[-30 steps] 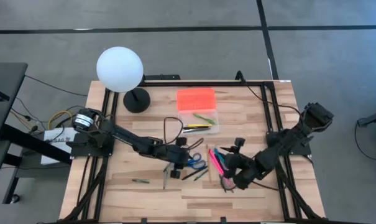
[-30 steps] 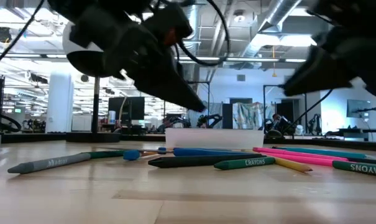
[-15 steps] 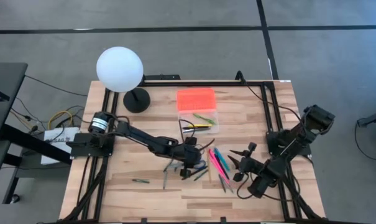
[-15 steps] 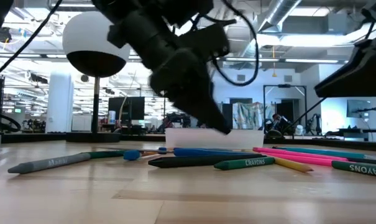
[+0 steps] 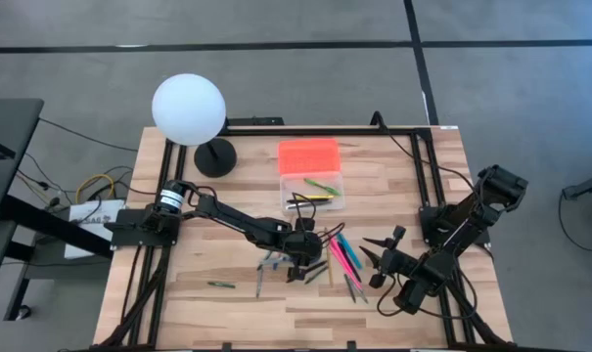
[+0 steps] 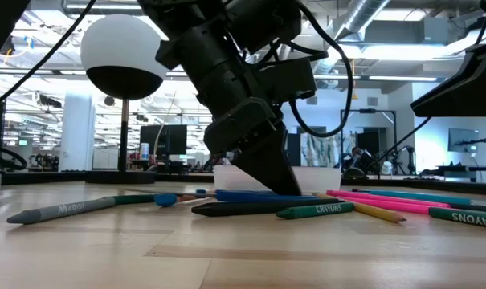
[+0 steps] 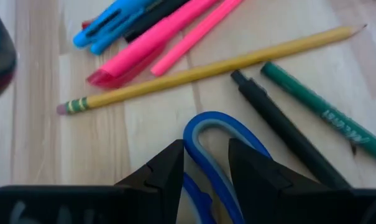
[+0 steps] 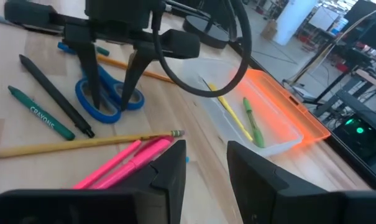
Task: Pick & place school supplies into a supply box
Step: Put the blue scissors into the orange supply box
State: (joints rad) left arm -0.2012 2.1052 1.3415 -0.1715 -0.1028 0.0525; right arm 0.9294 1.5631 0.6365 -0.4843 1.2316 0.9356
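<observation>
The blue-handled scissors [image 7: 216, 127] lie flat on the table among a yellow pencil [image 7: 206, 67], pink markers [image 7: 156, 40], a black pen [image 7: 281, 121] and a green crayon [image 7: 324, 112]. My left gripper [image 7: 205, 155] is open, pointing down, with its tips at the table on either side of one handle loop [image 8: 107, 107]. My right gripper [image 8: 206, 152] is open and hovers to the right of the pens [image 5: 342, 256]. The supply box [image 5: 313, 191], its orange lid [image 5: 308, 154] folded open, sits farther back with yellow and green pens [image 8: 240, 121] inside. My left gripper stands from above over the rim of a blue handle loop [image 7: 200, 134] of the scissors, one finger on each side. Whether the fingers [image 7: 166, 171] touch the rim, I cannot tell. The scissors lie flat on the table.
A white globe lamp [image 5: 188, 110] on a black base [image 5: 215, 156] stands at the far left. A grey crayon [image 5: 259, 284] and a small green one [image 5: 221, 285] lie near the front edge. Bare wood stretches along the near side [image 5: 296, 323].
My left gripper has moved right and come down until its tips reach the table at the scissors. My right gripper has drawn back from the pink markers toward the table's right edge. The pens and scissors have stayed in place.
</observation>
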